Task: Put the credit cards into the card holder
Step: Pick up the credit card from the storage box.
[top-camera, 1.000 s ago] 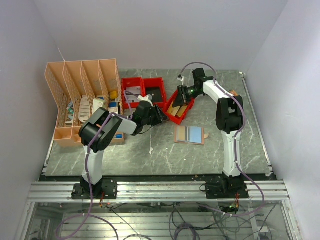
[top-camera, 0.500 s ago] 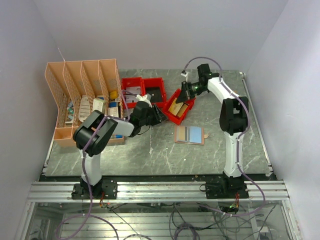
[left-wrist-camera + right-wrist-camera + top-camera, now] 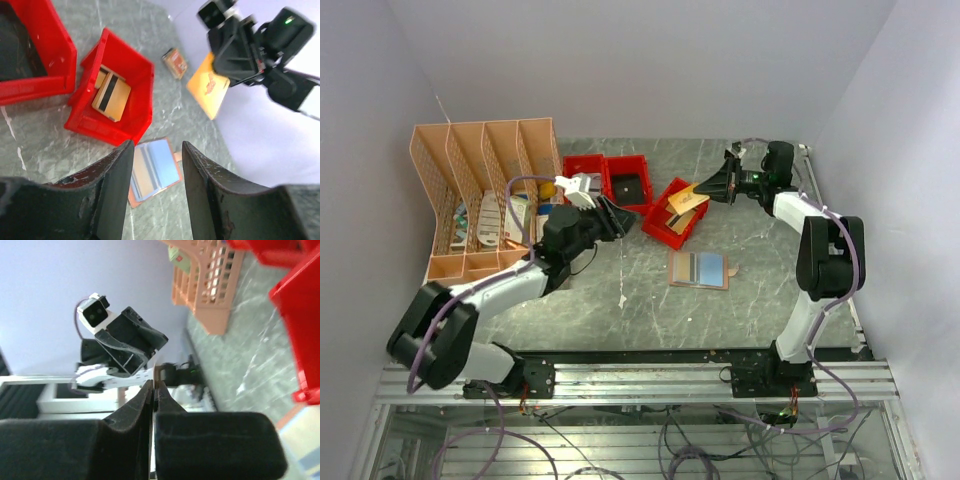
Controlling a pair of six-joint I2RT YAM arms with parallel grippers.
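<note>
My right gripper (image 3: 720, 188) is shut on a tan-gold credit card (image 3: 687, 198) and holds it in the air over the slanted red bin (image 3: 663, 228). In the right wrist view only the card's thin edge (image 3: 155, 374) shows between the shut fingers. More tan cards with a dark stripe (image 3: 111, 96) lie in that bin (image 3: 131, 80). The card holder (image 3: 699, 269) lies open on the table with a light blue card in it; it also shows in the left wrist view (image 3: 152, 170). My left gripper (image 3: 612, 216) is open and empty, left of the bin.
Two more red bins (image 3: 608, 178) stand behind the left gripper. A big peach desk organizer (image 3: 485, 195) fills the far left. A small brown object (image 3: 175, 62) lies on the table to the right of the slanted bin. A white scrap (image 3: 621, 299) lies on the marble table.
My right gripper has lifted a tan card out of the slanted red bin and swung right with it. My left arm has risen, its gripper still beside the bins.
</note>
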